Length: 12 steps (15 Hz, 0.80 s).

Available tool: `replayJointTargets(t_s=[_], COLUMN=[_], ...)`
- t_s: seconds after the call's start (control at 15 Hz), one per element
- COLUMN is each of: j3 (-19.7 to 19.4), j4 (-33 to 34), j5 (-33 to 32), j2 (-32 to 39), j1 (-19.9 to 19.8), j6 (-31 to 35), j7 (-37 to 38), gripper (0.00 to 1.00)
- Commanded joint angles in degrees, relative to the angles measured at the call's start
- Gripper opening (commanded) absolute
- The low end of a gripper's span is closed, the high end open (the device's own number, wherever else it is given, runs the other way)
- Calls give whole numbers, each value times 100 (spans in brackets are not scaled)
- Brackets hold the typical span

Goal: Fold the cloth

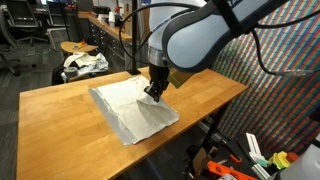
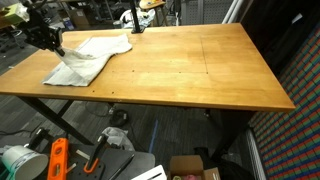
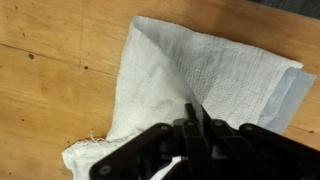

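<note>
The off-white cloth (image 1: 130, 105) lies wrinkled on the wooden table (image 1: 55, 115), near one corner and close to the table's edge. In the wrist view the cloth (image 3: 225, 65) rises in a ridge up to my fingertips, with a layer doubled over. My gripper (image 3: 195, 108) is shut, pinching a part of the cloth between its fingers. In both exterior views the gripper (image 1: 154, 92) (image 2: 54, 45) stands low over the cloth (image 2: 95, 55), which is pulled up toward it at one end.
A patterned white-and-dark fabric bundle (image 1: 85, 63) sits on a stool beyond the table. A wide stretch of bare wood (image 2: 200, 70) runs beside the cloth. Tools and boxes (image 2: 57, 160) lie beside the table.
</note>
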Motion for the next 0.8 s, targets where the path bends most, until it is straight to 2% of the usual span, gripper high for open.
replayJointTargets(t_s=[0.0, 0.47, 0.73], j3=[176, 560, 741], j4=[-241, -499, -534], j5=[126, -42, -336], j2=[-344, -305, -234], j1=[157, 309, 185], j6=[100, 519, 985], j7=[68, 451, 961], gripper=[2, 2, 2])
